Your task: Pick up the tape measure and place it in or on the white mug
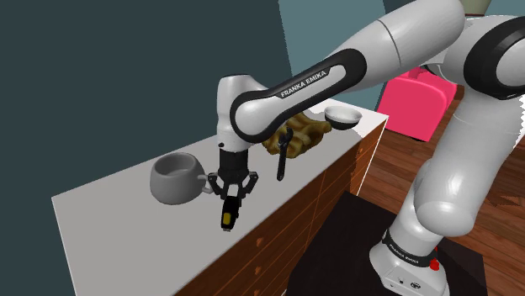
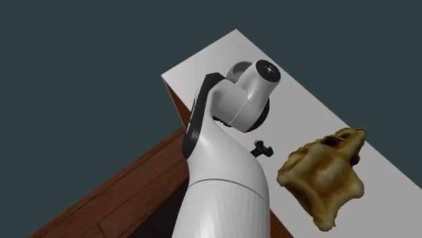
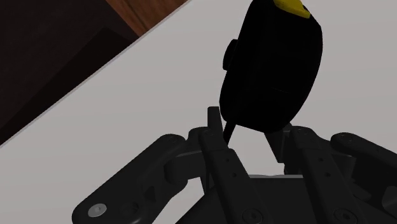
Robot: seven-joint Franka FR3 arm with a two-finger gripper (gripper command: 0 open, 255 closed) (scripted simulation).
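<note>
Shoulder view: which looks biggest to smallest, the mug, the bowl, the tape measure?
1. grey mug
2. bowl, which sits farther from the camera, so its real size is unsure
3. tape measure

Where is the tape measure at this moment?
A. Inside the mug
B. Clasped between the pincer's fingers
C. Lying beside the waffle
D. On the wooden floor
B: the pincer is shut on the black-and-yellow tape measure, just beside the mug, not in it.
</note>
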